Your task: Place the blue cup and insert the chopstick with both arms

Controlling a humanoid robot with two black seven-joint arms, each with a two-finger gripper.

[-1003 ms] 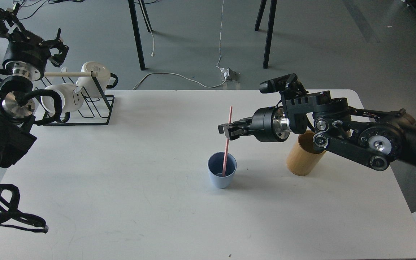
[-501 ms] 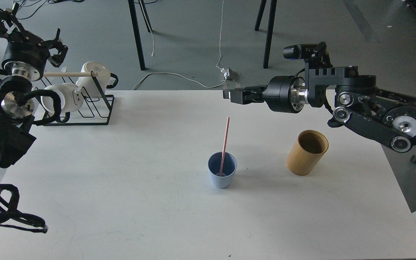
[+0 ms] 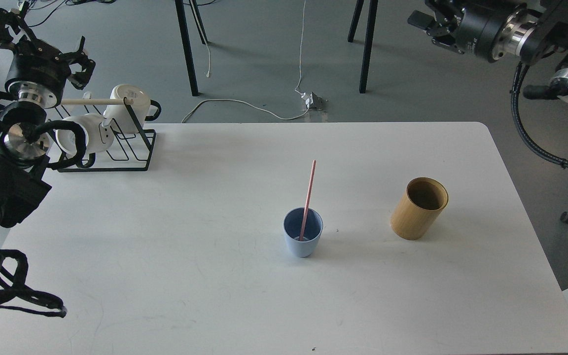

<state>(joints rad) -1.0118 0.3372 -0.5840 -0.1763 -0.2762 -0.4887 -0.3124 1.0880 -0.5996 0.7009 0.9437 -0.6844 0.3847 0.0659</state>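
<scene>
Our right gripper: raised beyond the worktop's far right corner, empty; finger spacing we cannot tell. Our left gripper: beyond the far left corner, fingers spread apart, empty. 1 blue cup: upright, mid-worktop, slightly toward the near edge. 1 pink chopstick: standing inside the cup, leaning on its rim. 1 bamboo cylinder: right of the cup, apart.
</scene>
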